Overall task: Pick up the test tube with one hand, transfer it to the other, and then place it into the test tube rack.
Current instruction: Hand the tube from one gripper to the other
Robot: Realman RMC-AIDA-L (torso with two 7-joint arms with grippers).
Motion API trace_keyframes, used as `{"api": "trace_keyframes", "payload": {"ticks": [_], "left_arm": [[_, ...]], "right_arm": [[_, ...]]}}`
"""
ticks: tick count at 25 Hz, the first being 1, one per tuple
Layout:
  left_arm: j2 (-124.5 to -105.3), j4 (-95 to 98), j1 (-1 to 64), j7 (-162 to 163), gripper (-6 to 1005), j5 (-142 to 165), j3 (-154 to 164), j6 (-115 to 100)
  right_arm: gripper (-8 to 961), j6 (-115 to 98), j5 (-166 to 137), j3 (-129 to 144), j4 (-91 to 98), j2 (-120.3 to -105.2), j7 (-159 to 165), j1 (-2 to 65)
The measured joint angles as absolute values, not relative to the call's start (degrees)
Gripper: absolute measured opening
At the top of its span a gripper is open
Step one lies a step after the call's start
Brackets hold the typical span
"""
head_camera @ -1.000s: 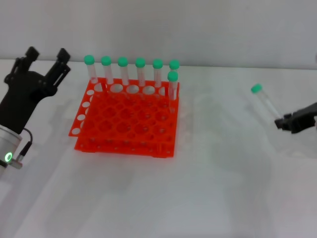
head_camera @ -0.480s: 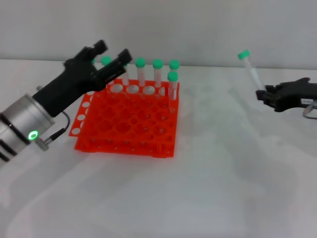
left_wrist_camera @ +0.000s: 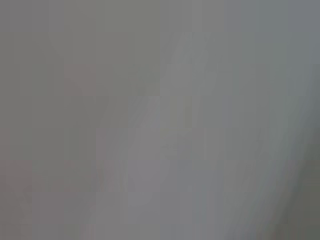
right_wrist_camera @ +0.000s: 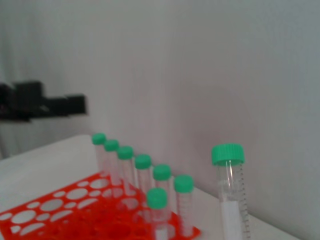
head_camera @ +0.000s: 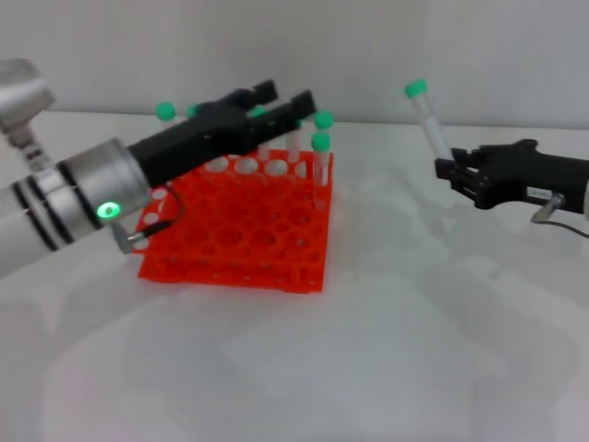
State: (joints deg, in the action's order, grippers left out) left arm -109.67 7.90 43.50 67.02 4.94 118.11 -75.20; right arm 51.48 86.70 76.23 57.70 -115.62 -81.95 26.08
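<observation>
Right now the right gripper (head_camera: 453, 168) pinches the test tube (head_camera: 429, 122) by its base, cap up, well right of the test tube rack (head_camera: 235, 226); the left gripper (head_camera: 283, 100) reaches over, fingers spread, and could knock the racked tubes (head_camera: 260, 133) below

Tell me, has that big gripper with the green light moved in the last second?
Yes. The left gripper swung rightward from beside the test tube rack to above its back row.
</observation>
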Motion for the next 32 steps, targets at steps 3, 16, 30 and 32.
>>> {"api": "trace_keyframes", "payload": {"ticks": [3,16,30,32], "left_arm": [[-110.02,7.91,45.20,69.31,822,7.45,117.98,-73.94],[-110.24,8.36,47.80,73.52,818,9.37,118.00,-71.85],[-110.57,8.43,48.91,74.38,814,12.01,118.01,-70.47],[-110.62,8.43,49.02,74.31,813,12.61,117.79,-70.33]], "right_arm": [[230,51.47,89.66,77.51,57.50,-115.67,-84.80,26.05],[245,51.52,96.58,82.35,57.91,-115.77,-90.55,26.65],[262,51.31,98.30,86.43,60.08,-115.84,-91.22,28.30],[264,50.54,98.32,86.83,60.08,-115.84,-91.23,28.49]]}}
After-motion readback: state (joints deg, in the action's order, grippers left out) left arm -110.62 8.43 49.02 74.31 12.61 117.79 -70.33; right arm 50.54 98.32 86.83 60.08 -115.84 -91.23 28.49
